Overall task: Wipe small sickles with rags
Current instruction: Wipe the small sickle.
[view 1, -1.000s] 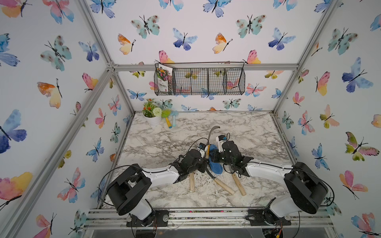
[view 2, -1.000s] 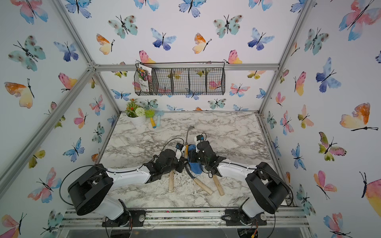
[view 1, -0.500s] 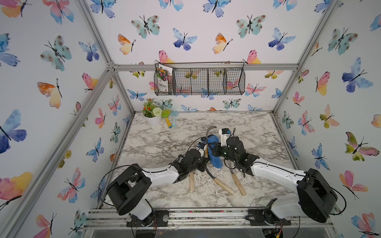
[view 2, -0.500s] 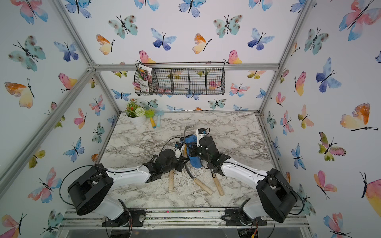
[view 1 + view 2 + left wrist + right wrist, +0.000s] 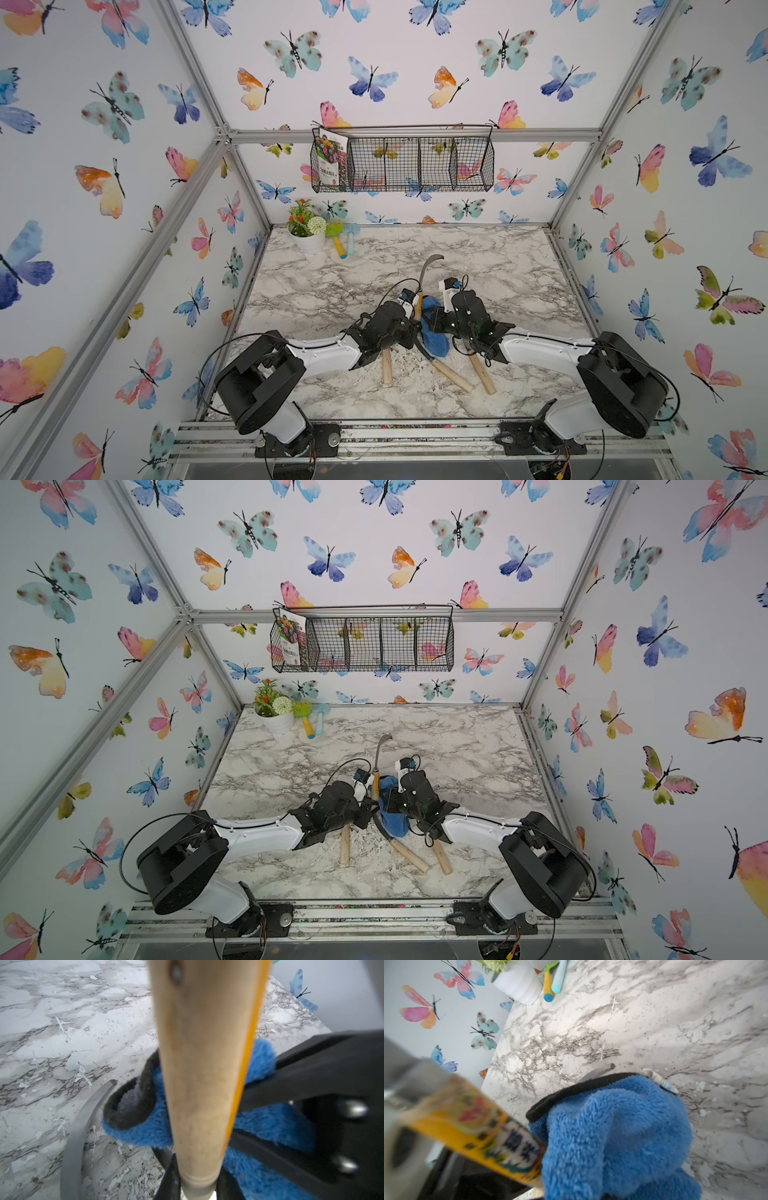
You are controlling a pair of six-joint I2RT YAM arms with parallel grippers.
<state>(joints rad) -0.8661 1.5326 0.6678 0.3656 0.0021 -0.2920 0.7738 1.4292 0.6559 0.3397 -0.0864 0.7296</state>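
The held sickle (image 5: pixel 424 272) is kept upright. Its wooden handle is pinched at the lower end by the left gripper (image 5: pixel 412 328), whose fingers are pressed together on it. Its long axis runs from this gripper up and away toward the back wall, and the curved blade ends free above both arms.

The rag (image 5: pixel 438 347) is pinched in the closed fingers of the right gripper (image 5: pixel 432 322). It is pressed against the right side of the handle, just under the place where the blade begins. The blade therefore lies above and beyond the rag. It is judged that the coming stroke must go along this axis toward the tip, and that it belongs to the right arm, because that arm carries the cloth.

Three more sickles (image 5: pixel 451 374) lie flat on the table (image 5: pixel 498 266) under the arms, with the handles pointing to the front edge.

On the back wall a wire basket (image 5: pixel 473 166) is hung. A seed packet (image 5: pixel 330 162) stands in its left end compartment, and nothing is made out in the others. Flowers are held in a white pot (image 5: pixel 311 245) in the far left corner.
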